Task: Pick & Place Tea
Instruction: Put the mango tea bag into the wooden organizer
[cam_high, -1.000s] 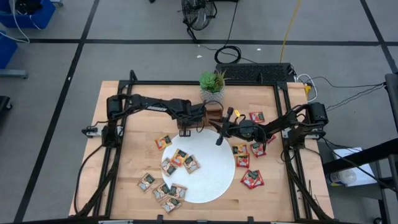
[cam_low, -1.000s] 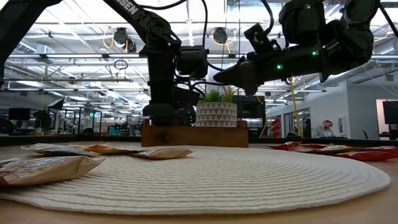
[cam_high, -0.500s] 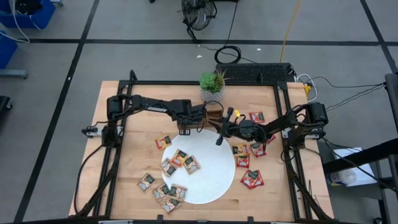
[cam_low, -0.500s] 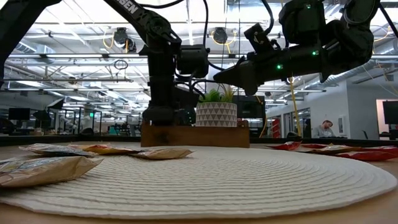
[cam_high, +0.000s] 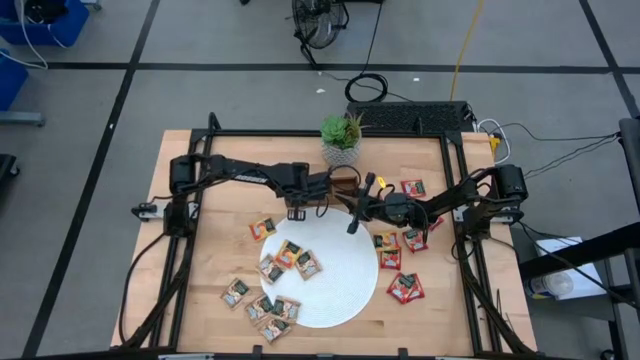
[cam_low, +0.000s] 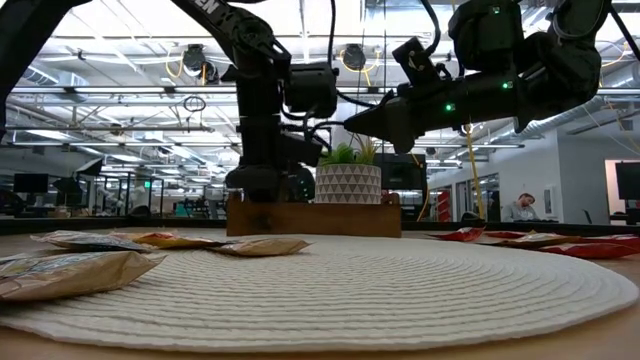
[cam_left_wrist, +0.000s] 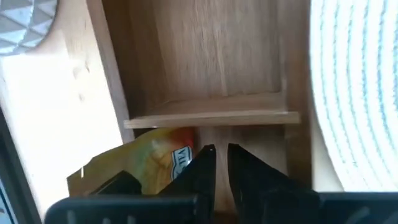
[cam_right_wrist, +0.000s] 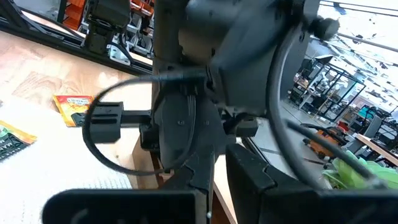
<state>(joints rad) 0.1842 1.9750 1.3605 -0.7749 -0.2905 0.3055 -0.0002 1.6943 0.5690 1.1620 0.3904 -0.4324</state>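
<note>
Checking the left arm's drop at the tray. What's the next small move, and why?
Probably lift the left gripper straight up out of the wooden tray. Its fingers show only a narrow gap with nothing between them, and a tan tea sachet lies beside them in the tray compartment, so the drop looks done. The right gripper waits over the plate's edge.

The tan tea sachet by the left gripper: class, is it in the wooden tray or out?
In. The tan sachet lies inside a compartment of the wooden tray, beside the left gripper, whose fingers hold nothing.
</note>
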